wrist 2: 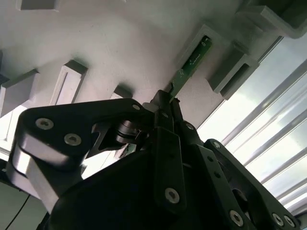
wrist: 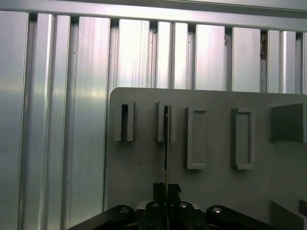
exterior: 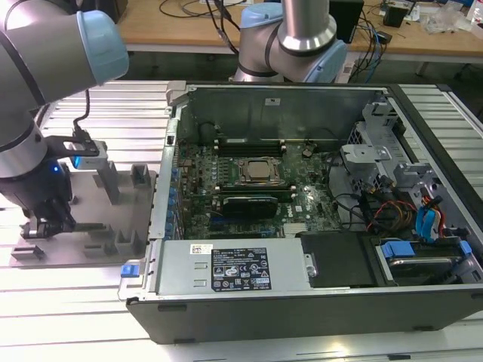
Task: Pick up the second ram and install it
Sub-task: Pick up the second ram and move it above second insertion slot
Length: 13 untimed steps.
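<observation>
Closest to us in the second wrist view sits the black linkage of the gripper (wrist 2: 165, 103), and we judge its jaws closed on the middle of the second ram (wrist 2: 192, 60). From the jaws the green board runs straight out along the fingers' line, standing on edge in a slot of the grey tray (wrist 2: 120, 43). In the first wrist view we see it as a thin line. In the exterior view the arm (exterior: 45, 68) bends down over the tray's corner at the exterior view's left, well apart from the open computer case (exterior: 302, 196).
</observation>
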Available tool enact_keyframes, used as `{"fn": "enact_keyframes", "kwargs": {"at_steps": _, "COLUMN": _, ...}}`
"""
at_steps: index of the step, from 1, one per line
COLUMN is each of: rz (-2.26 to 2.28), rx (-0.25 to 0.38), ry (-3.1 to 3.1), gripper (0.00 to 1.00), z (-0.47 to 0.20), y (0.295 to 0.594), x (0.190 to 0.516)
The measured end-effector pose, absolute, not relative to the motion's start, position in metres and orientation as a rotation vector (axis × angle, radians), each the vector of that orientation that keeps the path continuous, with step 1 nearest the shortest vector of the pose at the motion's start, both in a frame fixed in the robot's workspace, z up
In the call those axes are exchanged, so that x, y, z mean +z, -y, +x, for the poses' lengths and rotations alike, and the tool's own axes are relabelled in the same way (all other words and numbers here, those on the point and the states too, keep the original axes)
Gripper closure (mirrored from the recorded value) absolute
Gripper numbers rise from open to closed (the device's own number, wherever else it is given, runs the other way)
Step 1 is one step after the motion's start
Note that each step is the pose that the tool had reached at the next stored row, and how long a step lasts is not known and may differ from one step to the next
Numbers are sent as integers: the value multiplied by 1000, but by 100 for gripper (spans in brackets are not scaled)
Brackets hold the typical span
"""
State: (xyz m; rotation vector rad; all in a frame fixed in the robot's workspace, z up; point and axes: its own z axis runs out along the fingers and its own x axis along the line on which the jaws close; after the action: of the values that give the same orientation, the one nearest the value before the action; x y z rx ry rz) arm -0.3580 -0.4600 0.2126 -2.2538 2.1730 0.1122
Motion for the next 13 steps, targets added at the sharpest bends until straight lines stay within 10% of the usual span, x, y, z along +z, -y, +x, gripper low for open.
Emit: {"fn": "enact_keyframes", "kwargs": {"at_steps": 13, "rz": -2254, "rx": 112, "ry": -2173, "gripper": 89, "z": -358, "y": 460, "x": 239}}
